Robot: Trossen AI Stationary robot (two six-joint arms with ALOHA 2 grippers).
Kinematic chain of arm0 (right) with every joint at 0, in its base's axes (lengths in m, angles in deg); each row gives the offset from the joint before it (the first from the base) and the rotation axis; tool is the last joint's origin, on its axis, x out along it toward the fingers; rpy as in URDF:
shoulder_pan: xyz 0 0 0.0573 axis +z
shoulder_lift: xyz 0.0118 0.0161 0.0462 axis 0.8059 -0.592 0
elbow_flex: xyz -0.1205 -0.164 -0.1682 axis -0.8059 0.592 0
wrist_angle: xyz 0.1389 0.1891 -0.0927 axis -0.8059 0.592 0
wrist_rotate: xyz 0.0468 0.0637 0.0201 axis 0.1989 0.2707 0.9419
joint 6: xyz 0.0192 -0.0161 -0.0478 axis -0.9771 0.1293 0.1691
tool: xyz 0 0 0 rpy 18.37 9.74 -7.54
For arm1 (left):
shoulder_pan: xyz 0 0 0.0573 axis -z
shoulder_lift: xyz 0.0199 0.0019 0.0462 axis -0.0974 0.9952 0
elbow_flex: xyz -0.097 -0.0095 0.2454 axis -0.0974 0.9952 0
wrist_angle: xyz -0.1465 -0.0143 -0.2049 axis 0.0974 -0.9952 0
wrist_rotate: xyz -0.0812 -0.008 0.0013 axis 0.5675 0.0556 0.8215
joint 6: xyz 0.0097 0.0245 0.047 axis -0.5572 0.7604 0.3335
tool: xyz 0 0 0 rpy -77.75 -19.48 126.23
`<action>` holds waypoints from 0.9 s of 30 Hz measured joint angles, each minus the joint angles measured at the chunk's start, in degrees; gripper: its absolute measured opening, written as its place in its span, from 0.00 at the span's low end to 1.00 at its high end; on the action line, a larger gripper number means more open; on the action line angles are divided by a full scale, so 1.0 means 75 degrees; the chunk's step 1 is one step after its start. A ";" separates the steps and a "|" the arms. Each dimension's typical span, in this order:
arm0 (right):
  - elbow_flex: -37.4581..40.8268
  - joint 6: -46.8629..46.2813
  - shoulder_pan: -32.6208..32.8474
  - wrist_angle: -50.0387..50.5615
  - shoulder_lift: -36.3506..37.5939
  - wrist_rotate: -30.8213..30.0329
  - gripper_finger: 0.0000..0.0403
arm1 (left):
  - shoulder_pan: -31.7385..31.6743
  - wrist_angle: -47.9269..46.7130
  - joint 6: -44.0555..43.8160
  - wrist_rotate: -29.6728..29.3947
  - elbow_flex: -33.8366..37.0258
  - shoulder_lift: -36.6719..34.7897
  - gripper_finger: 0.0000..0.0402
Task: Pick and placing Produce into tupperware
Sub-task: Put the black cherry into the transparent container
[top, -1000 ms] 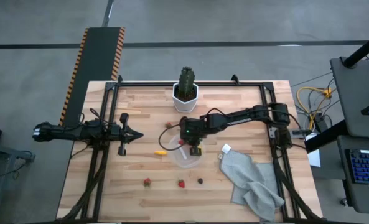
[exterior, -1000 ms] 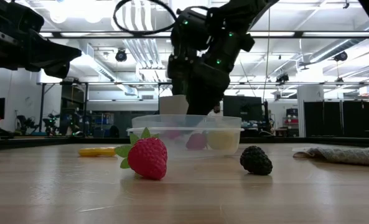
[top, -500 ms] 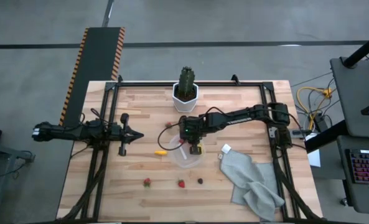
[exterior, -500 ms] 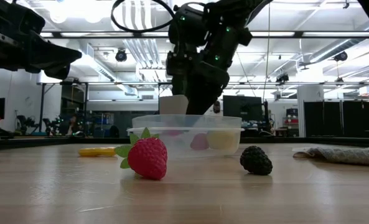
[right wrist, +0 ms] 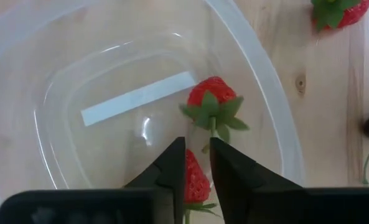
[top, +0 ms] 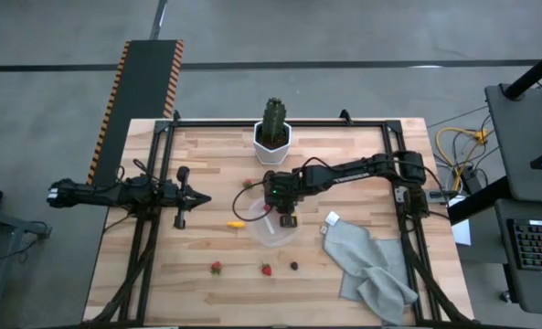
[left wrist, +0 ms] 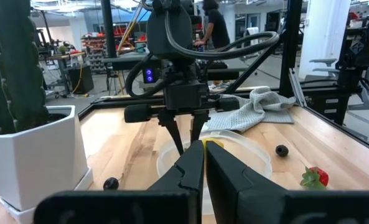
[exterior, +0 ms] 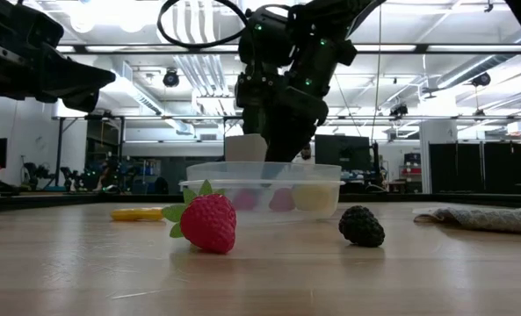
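The right arm reached in from the bench's (top: 207, 164) right side, its right gripper (top: 287, 217) pointing down over the tupperware (top: 272, 227), fingers (right wrist: 172, 163) parted only by a narrow gap with nothing between them. Inside the clear tupperware lay two strawberries (right wrist: 212, 101), one just ahead of the fingertips, one partly hidden beneath them. Another strawberry (exterior: 207, 222) and a dark berry (exterior: 361, 226) lay on the bench outside it. The left arm waited at the left side, its left gripper (top: 200, 198) pressed together.
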 joint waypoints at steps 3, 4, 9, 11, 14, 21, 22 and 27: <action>-0.0120 -0.0198 0.0000 0.0179 0.0141 -0.0008 0.19 | 0.0000 0.0000 0.0000 0.0000 0.0000 0.0000 0.00; -0.0206 -0.0247 0.0000 0.0184 0.0221 -0.0005 0.20 | 0.0000 0.0000 0.0000 0.0000 0.0000 0.0000 0.00; -0.0396 0.0242 -0.0052 0.0013 0.0801 -0.0116 0.24 | 0.0003 0.0004 0.0000 0.0000 0.0000 -0.0002 0.00; -0.0385 0.0510 -0.0125 -0.0304 0.0931 -0.0358 0.25 | 0.0001 0.0010 0.0000 0.0000 0.0000 0.0012 0.00; -0.0382 0.0832 -0.0395 -0.0712 0.0955 -0.0255 0.27 | 0.0003 0.0009 0.0000 0.0000 0.0000 0.0014 0.00; -0.0308 0.1162 -0.1251 -0.0868 0.0804 0.0087 0.41 | 0.0003 -0.0001 -0.0006 0.0006 0.0000 0.0020 0.00; -0.0298 0.1198 -0.1360 -0.0949 0.0793 0.0113 0.43 | 0.0003 -0.0004 -0.0006 0.0006 0.0000 0.0020 0.00; -0.0285 0.1107 -0.1732 -0.1034 0.0509 0.0241 0.54 | 0.0003 0.0005 -0.0003 0.0003 0.0000 0.0004 0.00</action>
